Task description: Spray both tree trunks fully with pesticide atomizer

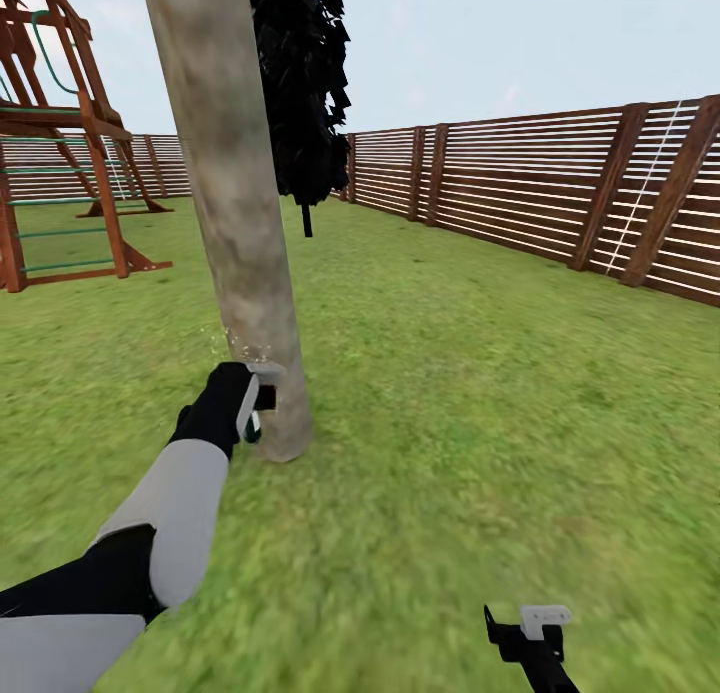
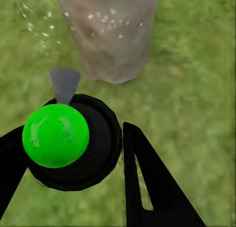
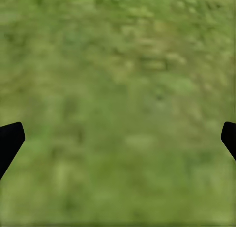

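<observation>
A thick pale grey-beige tree trunk (image 1: 235, 203) rises from the lawn just ahead of me; its base (image 2: 110, 35) shows in the left wrist view. My left gripper (image 1: 255, 403) is low beside that base, shut on the pesticide atomizer (image 2: 69, 138), a black body with a bright green round top and a grey nozzle aimed at the bark. Small white droplets speckle the trunk (image 1: 245, 351) near the nozzle. My right gripper (image 1: 530, 628) hangs open over bare grass at the lower right, its fingertips (image 3: 10, 138) wide apart with nothing between them.
A dark-leaved thin-stemmed tree (image 1: 300, 83) stands behind the trunk. A brown slatted fence (image 1: 560, 193) runs along the right and back. A wooden play frame (image 1: 60, 143) stands at the far left. Green lawn (image 1: 480, 393) stretches to the right.
</observation>
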Controlling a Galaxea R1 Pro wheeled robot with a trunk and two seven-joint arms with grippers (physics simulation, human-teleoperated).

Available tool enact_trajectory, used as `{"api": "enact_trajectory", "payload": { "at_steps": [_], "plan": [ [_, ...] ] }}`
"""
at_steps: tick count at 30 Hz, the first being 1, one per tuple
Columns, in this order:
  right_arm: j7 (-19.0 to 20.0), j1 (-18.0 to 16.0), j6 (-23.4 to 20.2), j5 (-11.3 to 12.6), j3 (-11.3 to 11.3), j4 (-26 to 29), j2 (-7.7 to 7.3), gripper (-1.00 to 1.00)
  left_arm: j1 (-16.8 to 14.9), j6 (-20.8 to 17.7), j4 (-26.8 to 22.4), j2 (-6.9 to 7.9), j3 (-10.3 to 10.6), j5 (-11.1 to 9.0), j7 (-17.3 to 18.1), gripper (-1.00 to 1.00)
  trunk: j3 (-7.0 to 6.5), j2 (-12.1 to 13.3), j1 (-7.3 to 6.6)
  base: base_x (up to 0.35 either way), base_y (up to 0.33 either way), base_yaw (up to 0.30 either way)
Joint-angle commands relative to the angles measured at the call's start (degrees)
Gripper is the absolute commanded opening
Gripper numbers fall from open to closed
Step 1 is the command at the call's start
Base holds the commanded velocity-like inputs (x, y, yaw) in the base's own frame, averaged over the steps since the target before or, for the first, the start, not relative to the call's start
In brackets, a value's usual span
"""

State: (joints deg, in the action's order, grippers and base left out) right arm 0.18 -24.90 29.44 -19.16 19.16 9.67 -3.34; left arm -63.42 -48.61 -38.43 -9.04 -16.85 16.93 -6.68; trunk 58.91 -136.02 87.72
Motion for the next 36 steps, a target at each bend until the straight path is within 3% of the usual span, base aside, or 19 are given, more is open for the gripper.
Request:
{"api": "enact_trajectory", "payload": {
  "at_steps": [1,4,6,13,15,16,19,28,29,31,36],
  "plan": [
    [0.0,0.0,0.0,0.0,0.01,0.0,0.0,1.0,-0.44,-0.27,-0.12,0.06,0.02,-0.66,0.0,-1.0,0.01,0.0,0.0,0.0,0.0,0.0],
    [0.0,0.0,0.0,0.0,0.0,0.0,0.0,1.0,-0.85,-1.99,-1.29,0.71,-0.12,-1.58,0.03,-1.0,0.01,0.0,0.0,0.0,0.0,0.0],
    [0.0,0.0,0.0,0.0,0.0,0.0,0.0,1.0,-0.74,-4.58,-4.71,0.97,-0.04,-1.72,0.09,-1.0,0.01,0.0,0.0,0.0,0.0,0.0],
    [0.0,0.0,0.0,0.0,0.0,0.0,0.0,1.0,-2.28,-7.02,-7.56,-0.71,1.18,-2.2,0.44,-1.0,0.01,0.0,0.0,0.0,0.0,0.0],
    [0.0,-0.01,0.0,0.0,0.02,0.0,0.0,1.0,-3.24,-8.31,-7.62,-0.76,1.4,-5.29,0.62,-1.0,0.01,0.0,0.0,0.0,0.0,0.0],
    [0.0,0.0,0.0,0.0,0.02,0.0,0.0,1.0,-3.16,-8.39,-7.62,-0.61,1.46,-5.7,0.6,-1.0,0.01,0.0,0.0,0.0,0.0,0.0],
    [0.0,0.02,0.0,0.0,0.01,0.0,0.0,1.0,-2.98,-8.49,-7.69,0.03,3.23,-5.87,0.53,-1.0,0.01,0.0,0.0,0.045,0.0,0.0],
    [0.0,0.0,0.0,0.0,0.0,0.0,0.0,1.0,-2.87,-8.54,-8.51,0.37,4.94,-5.66,0.35,-1.0,0.01,0.0,0.0,0.185,0.0,0.0],
    [0.0,-0.01,0.0,0.0,0.0,0.0,0.0,1.0,-2.86,-8.59,-8.51,0.82,4.79,-5.56,0.35,-1.0,0.01,0.0,0.0,0.003,0.0,0.0],
    [0.0,-0.02,0.0,0.0,0.0,0.0,0.0,1.0,-2.85,-8.67,-8.51,3.26,4.66,-5.89,0.42,-1.0,0.01,0.0,0.0,0.001,0.031,0.0],
    [0.0,-0.03,0.0,0.0,0.0,0.0,0.0,1.0,-2.85,-8.62,-8.51,4.44,4.67,-5.61,0.44,-1.0,0.01,0.0,0.0,0.0,0.19,0.0]
  ]
}}
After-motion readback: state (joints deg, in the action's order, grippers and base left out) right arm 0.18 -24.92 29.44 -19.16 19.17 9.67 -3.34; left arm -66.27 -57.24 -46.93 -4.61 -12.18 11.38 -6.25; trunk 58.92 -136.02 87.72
